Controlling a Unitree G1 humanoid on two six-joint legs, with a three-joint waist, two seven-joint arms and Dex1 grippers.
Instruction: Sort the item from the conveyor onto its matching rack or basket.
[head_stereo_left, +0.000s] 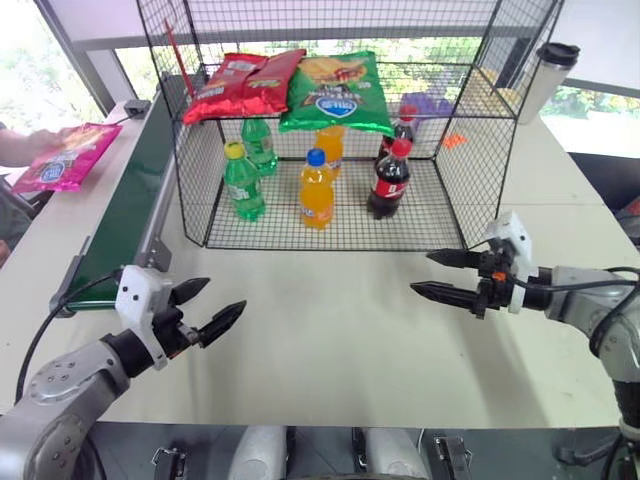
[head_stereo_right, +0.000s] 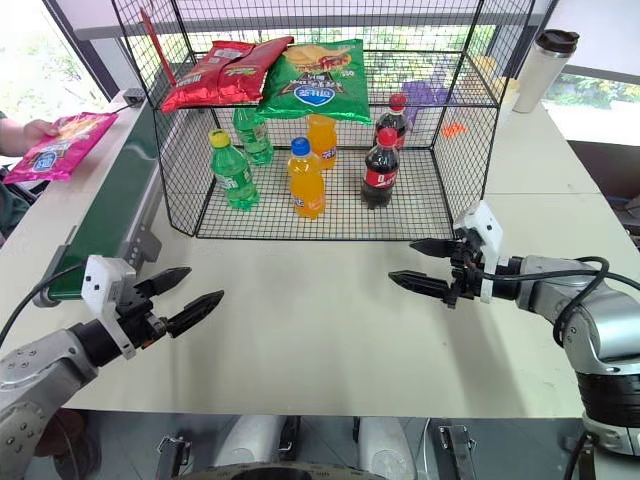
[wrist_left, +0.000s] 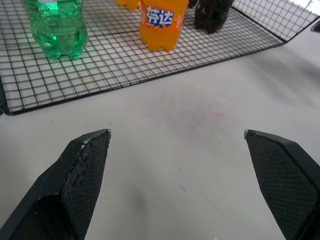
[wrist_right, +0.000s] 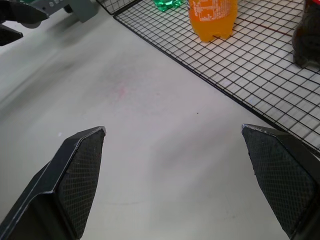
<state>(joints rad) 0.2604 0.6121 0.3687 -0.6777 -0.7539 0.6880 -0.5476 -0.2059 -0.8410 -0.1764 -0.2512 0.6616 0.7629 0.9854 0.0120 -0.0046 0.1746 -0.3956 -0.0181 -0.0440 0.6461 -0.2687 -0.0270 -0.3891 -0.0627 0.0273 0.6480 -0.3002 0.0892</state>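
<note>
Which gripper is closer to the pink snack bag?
Left. The left gripper is beside the conveyor, below the pink snack bag; the right gripper is across the table.

Bare white table (head_stereo_left: 340, 330) is lying open between the left gripper (head_stereo_left: 212, 306) and right gripper (head_stereo_left: 428, 274), both spread wide and hovering apart; the black wire rack (head_stereo_left: 455, 170) is blocking the far middle, its lower floor crowded by bottles (head_stereo_left: 316, 190), its upper shelf taken by red and green bags (head_stereo_left: 335, 95); the conveyor (head_stereo_left: 125, 215) is running along the far left, where a person's hand (head_stereo_left: 60, 135) is holding the pink bag (head_stereo_left: 65, 157) beside its far end.
</note>
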